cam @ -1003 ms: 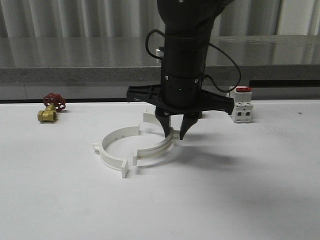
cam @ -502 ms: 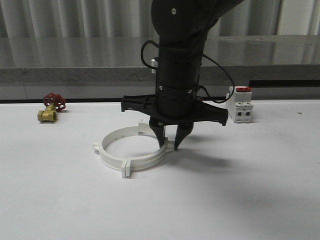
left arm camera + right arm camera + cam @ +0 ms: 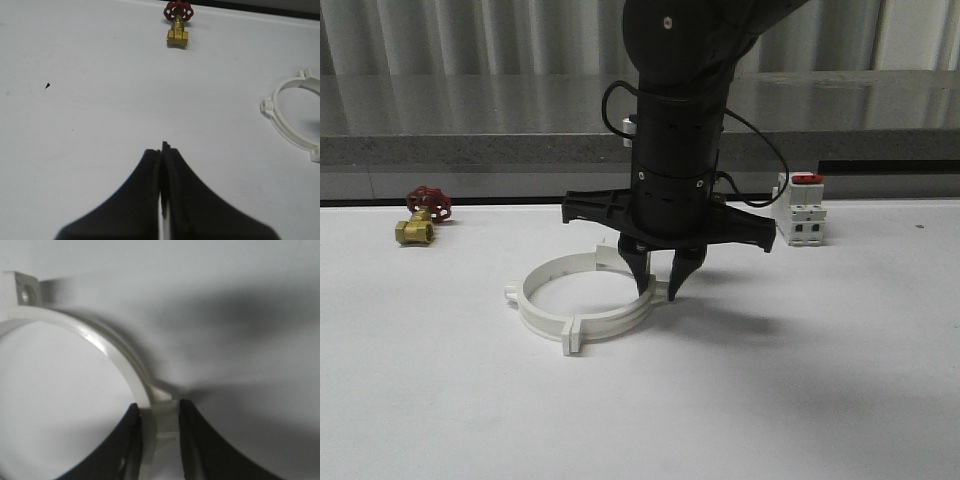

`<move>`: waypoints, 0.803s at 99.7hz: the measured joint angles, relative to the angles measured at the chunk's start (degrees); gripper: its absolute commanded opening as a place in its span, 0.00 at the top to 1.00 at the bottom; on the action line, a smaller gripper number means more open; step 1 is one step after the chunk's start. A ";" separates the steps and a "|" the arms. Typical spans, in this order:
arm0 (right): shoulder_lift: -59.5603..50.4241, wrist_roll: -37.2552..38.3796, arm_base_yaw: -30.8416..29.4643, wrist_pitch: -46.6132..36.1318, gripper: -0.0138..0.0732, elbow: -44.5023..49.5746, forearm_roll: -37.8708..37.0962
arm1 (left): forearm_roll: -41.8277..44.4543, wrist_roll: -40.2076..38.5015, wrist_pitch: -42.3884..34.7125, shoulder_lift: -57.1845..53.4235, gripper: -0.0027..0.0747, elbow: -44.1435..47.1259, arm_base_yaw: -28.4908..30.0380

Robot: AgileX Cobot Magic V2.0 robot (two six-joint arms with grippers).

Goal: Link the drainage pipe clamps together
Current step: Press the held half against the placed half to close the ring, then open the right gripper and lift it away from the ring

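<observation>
The two white drainage pipe clamps lie on the white table as one closed ring. The left half (image 3: 532, 308) and the right half (image 3: 628, 317) meet at a front tab pair (image 3: 572, 338) and at the back. My right gripper (image 3: 660, 290) points straight down and is shut on the right half's side lug (image 3: 161, 415), with the band (image 3: 117, 357) curving away from the jaws. An end tab with a hole (image 3: 22, 290) shows farther off. My left gripper (image 3: 162, 150) is shut with nothing in it, over bare table, with part of the ring (image 3: 286, 135) off to one side.
A brass valve with a red handwheel (image 3: 420, 220) lies at the back left, also seen from the left wrist (image 3: 178, 27). A white breaker with a red top (image 3: 802, 218) stands at the back right. A grey ledge (image 3: 470, 150) runs behind the table.
A moment ago my right gripper slid the right half leftward until its ends met the left half, closing the ring. Nothing has moved in the last half second.
</observation>
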 measured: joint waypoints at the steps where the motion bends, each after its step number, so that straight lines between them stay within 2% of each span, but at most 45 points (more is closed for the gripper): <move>1: 0.00 0.00 0.00 0.00 0.60 0.00 0.00 | 0.00 0.00 0.00 0.00 0.99 0.00 0.00; 15: 0.33 0.00 0.00 0.00 0.39 0.00 0.52 | 0.00 0.00 0.00 0.00 0.99 0.00 0.00; 22: 0.72 0.00 0.00 0.00 0.33 -0.04 1.50 | 0.00 0.00 0.00 0.00 0.99 0.00 0.00; 63: 0.25 -0.72 0.00 0.29 0.32 -0.13 2.50 | 0.00 0.00 0.00 0.00 0.99 0.00 0.00; 80: -3.90 -5.68 -0.11 0.32 0.32 -0.13 0.68 | 0.00 0.00 0.00 0.00 0.99 0.00 0.00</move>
